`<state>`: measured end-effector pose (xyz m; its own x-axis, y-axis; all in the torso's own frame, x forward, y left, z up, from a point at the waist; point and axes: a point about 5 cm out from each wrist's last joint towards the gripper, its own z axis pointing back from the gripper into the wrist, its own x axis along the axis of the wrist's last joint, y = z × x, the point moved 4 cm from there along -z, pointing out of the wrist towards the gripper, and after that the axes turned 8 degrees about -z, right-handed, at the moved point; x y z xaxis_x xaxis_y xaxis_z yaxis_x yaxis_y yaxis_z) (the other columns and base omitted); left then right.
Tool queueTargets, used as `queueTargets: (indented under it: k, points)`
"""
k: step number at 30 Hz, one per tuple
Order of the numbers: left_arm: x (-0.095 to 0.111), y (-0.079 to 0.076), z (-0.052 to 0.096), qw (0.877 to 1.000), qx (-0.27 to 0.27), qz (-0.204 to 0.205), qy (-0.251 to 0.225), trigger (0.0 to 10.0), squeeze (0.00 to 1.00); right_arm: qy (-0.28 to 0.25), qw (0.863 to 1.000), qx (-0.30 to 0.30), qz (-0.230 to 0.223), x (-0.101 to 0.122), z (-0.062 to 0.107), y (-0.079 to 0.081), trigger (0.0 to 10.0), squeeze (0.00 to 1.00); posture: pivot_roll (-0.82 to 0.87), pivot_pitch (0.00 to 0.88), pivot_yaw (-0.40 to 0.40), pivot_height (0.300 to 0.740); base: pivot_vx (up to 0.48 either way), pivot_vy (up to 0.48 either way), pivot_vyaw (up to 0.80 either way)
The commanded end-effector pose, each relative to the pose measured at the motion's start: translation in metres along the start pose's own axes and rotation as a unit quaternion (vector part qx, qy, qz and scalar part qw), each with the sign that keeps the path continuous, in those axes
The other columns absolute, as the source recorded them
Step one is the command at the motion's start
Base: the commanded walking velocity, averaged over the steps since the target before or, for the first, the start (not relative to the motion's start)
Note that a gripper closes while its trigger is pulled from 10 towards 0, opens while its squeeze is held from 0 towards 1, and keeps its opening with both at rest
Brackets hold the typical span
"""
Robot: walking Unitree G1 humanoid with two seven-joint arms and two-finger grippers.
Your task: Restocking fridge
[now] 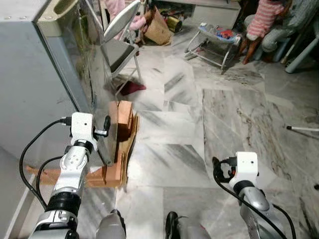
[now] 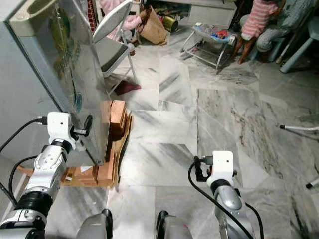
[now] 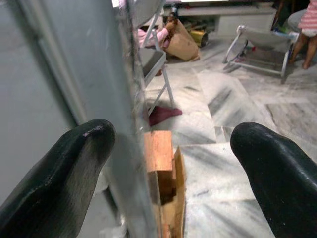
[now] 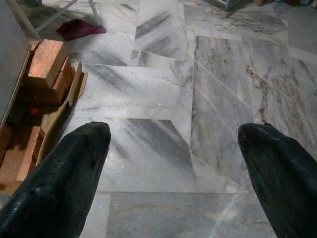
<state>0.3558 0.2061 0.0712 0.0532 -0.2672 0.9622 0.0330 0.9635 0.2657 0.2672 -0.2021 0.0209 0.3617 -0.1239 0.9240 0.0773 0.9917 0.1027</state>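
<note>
The grey fridge [image 1: 40, 84] stands at my left, its shiny side [image 2: 75, 74] reflecting the room. My left gripper [image 3: 168, 168] is open at the fridge's front corner edge [image 3: 126, 99]. One finger [image 3: 64, 178] lies on the grey door side, the other [image 3: 277, 173] out beyond the shiny side. In the left eye view that gripper [image 1: 106, 127] sits low against the corner. My right gripper [image 4: 173, 168] is open over bare marble floor, holding nothing, and is seen in the left eye view at lower right [image 1: 217, 167].
Bricks and wooden blocks [image 1: 122, 134] prop up the fridge base. A folding chair [image 1: 119, 35] and a red cloth [image 1: 132, 88] stand beyond it. Farther back are a paper bag [image 1: 158, 30], a baby bouncer [image 1: 214, 40] and a seated person [image 1: 264, 20]. A white stick [image 1: 301, 129] lies at right.
</note>
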Motion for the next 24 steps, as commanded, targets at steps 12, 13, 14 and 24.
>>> queueTargets:
  k: [12,13,14,24]
  points:
    - [0.011,0.011,-0.011,0.999,0.022,-0.021,-0.01,10.0,0.0,-0.004,1.0,0.002,0.001,0.003,-0.001,0.001,10.0,0.0,0.04,0.142,-0.052,0.74,0.0,0.0,0.0]
    - [0.01,0.01,-0.01,1.0,0.02,-0.021,-0.01,10.0,0.0,-0.004,1.0,0.002,0.001,0.003,-0.001,0.002,10.0,0.0,0.04,0.143,-0.052,0.74,0.0,0.0,0.0]
    - [0.01,0.01,-0.01,1.0,0.019,-0.02,-0.01,10.0,0.0,-0.004,1.0,0.002,0.0,0.003,-0.001,0.002,10.0,0.0,0.04,0.143,-0.052,0.74,0.0,0.0,0.0]
    - [0.017,0.009,-0.018,0.999,0.03,-0.005,-0.017,10.0,0.0,-0.007,1.0,0.007,0.001,0.004,-0.002,0.005,10.0,0.0,0.04,0.147,-0.06,0.74,0.0,0.0,0.0]
